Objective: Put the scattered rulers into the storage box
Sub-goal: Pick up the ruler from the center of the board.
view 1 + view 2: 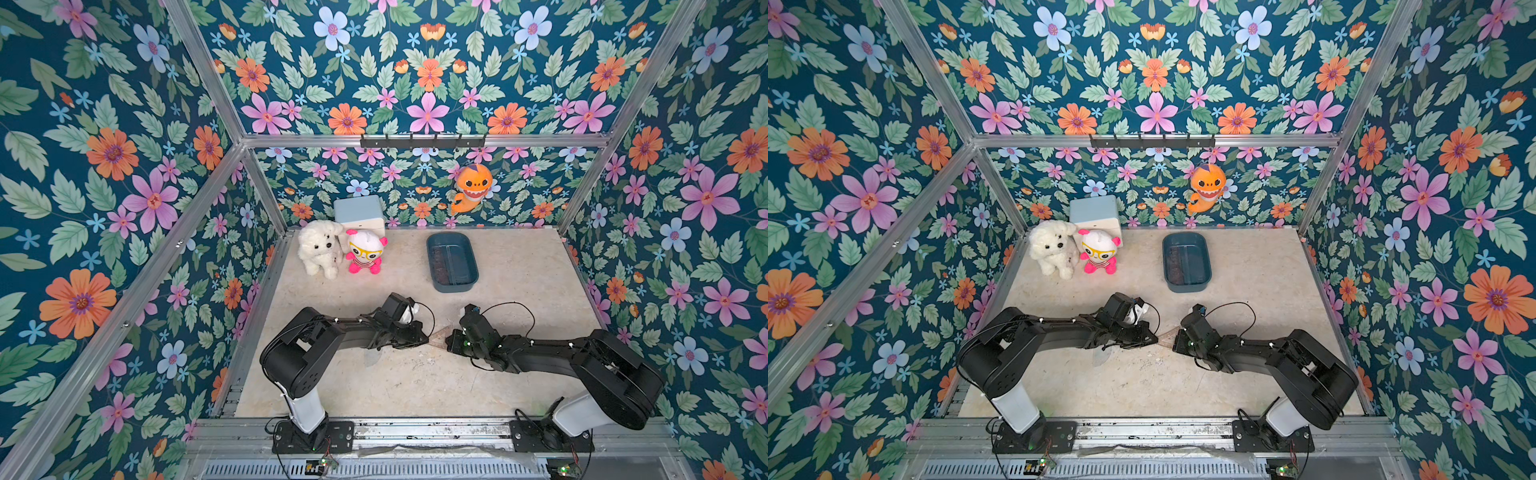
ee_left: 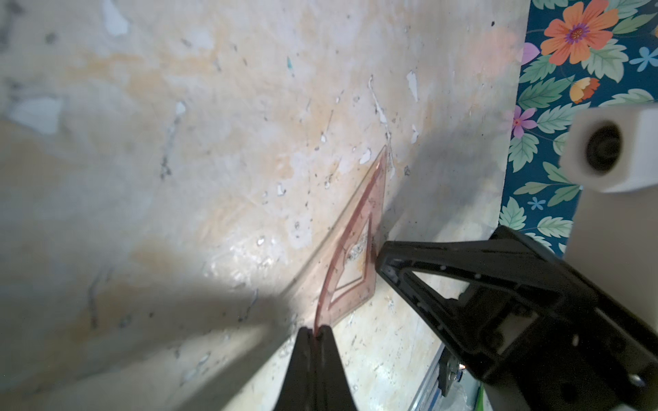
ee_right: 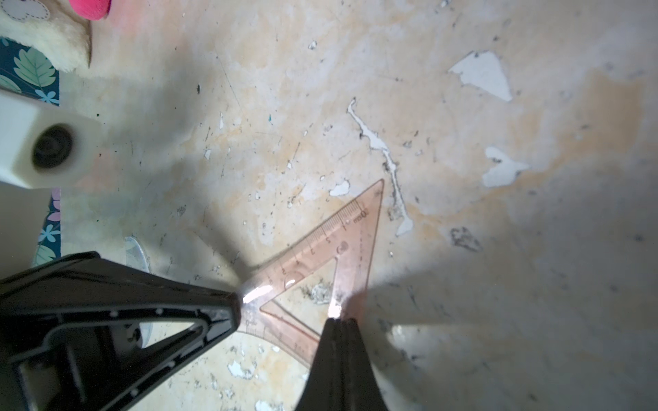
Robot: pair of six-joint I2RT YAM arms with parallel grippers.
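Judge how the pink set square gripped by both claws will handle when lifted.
The set square looks thin and see-through, so probably light and fairly stiff, though it may flex if the left claw and right claw pull against each other. Its glossy surface glints, so those narrow edge pinches could slip. Being flat, it should not roll.

**Floral booth, worn beige floor**

Dark teal wallpaper (image 1: 428, 112) with pink, orange and pale blue flowers covers all the walls, framed by aluminium bars (image 1: 291, 141). A black hook rail (image 1: 422, 142) runs along the back bar, and an orange shark plush (image 1: 471, 187) hangs below it. The tabletop (image 1: 415, 386) is mottled beige, scratched, with white chipped patches (image 3: 484, 74). At the back left stand a pale blue cube box (image 1: 359, 210), a white plush dog (image 1: 318, 247) and a pink-footed doll (image 1: 365, 251). Light is even and shadows are soft.
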